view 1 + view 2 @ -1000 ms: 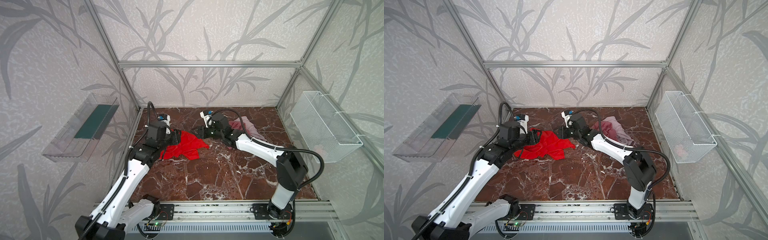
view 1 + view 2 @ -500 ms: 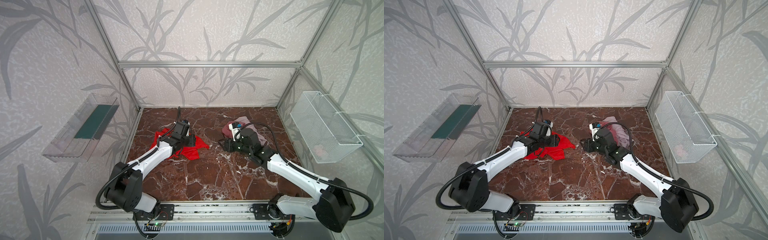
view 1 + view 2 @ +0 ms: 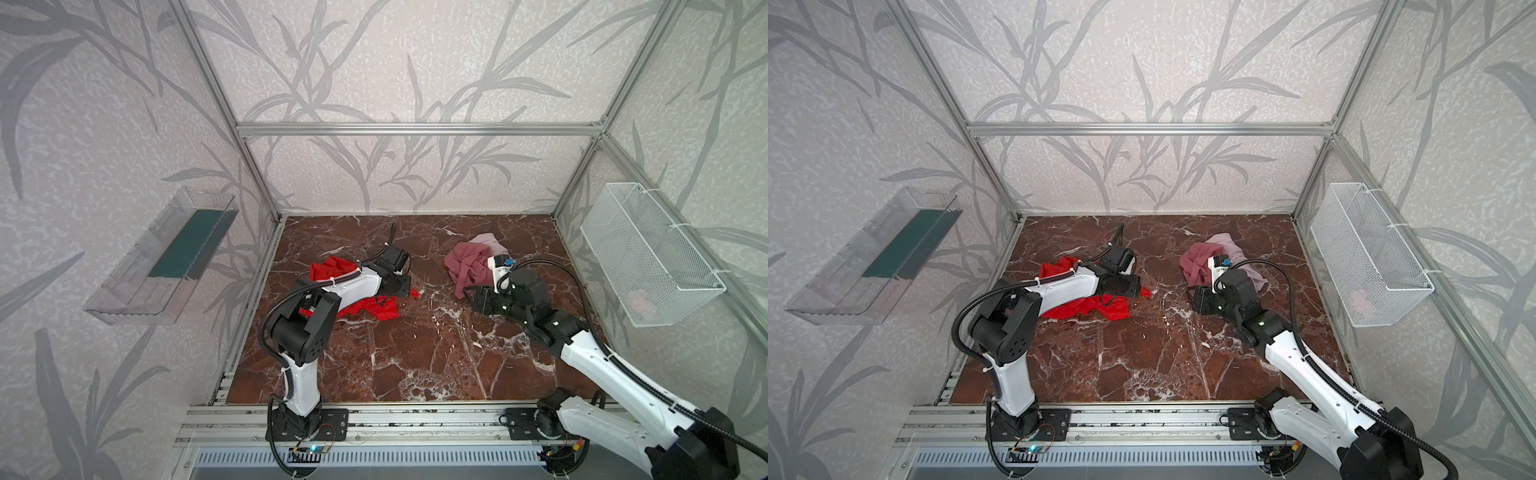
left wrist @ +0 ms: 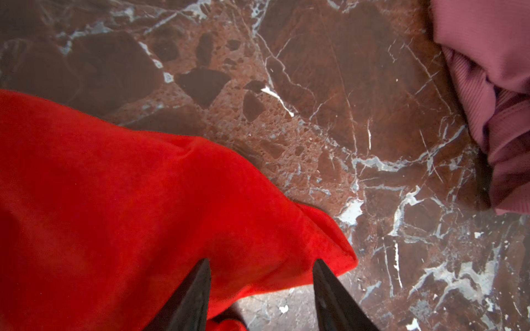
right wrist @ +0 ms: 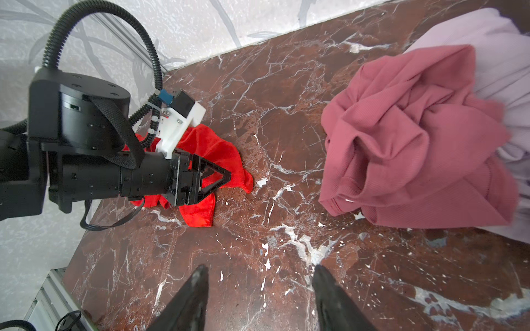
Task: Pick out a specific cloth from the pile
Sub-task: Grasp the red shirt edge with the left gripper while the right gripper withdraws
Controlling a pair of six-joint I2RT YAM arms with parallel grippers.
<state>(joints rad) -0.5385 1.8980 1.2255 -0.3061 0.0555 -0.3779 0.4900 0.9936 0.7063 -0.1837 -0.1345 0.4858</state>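
The bright red cloth lies crumpled on the marble floor at left-centre, apart from the pile. My left gripper hangs low over the cloth's right edge, open, with red fabric under and between its fingertips but not pinched. The pile is a dusty rose cloth on a pale pink-white one, at the back right. My right gripper stands open over bare marble just in front of the pile. In the right wrist view the left gripper lies across the red cloth.
A white wire basket hangs on the right wall with something pink in it. A clear plastic bin hangs on the left wall. Aluminium frame posts stand at the corners and a rail runs along the front edge.
My left gripper has travelled right across the red cloth to its right edge. My right gripper has pulled away from the red cloth, rightwards to the front of the pile.
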